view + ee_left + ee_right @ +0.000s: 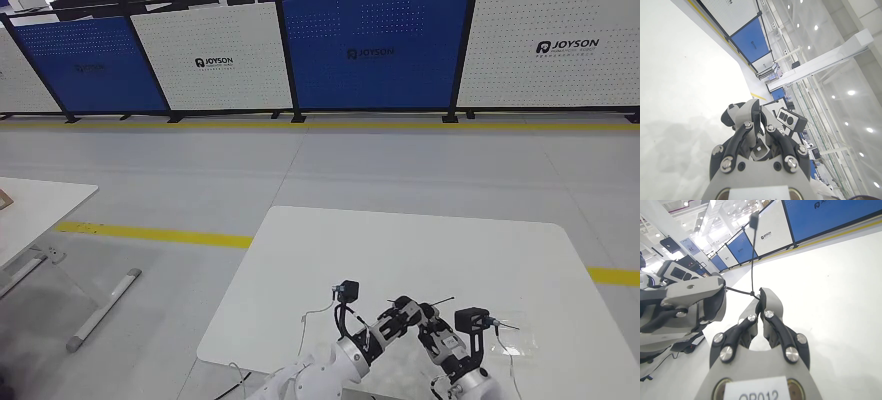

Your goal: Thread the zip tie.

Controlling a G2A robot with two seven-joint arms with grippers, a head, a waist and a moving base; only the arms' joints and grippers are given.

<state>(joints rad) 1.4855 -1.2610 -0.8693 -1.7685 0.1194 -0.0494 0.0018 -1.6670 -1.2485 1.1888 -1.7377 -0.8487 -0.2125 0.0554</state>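
**Zip tie** (pixel 740 291): black, thin, held in the air above the near part of the table, between the two grippers. One length of strap runs taut from the left gripper to a small block (pixel 752 293) on the strap, then on for a short way into the right gripper. A second length rises from that block and ends in a small dark lump (pixel 754 219). Whether this is one tie looped through itself or two joined ties cannot be told. In the top view the tie shows as a fine dark line (pixel 442 299) sticking out past the grippers.

**Right gripper** (pixel 759 296): fingers pressed together, pinching the strap right at their tips, just beside the block. In the top view it sits at the near edge of the table (pixel 430 316), pointing towards the other gripper.

**Left gripper** (pixel 723 286): tips closed onto the far end of the taut strap. In its own wrist view the two fingers (pixel 759 108) meet at the tips, with a narrow gap between the pads below them. In the top view it stands just beside the right gripper (pixel 408 306), the tips near each other but apart.

**Table** (pixel 420 250): white, with rounded corners.

**Clear plastic item** (pixel 512 346): glossy, lying flat on the table near the right arm. Its kind cannot be made out.

**Second table** (pixel 40 205): white, well apart on the left.

**Partition panels** (pixel 375 50): blue and white pegboard, in a row across the far floor.

**Yellow floor line** (pixel 150 234): runs behind the table.
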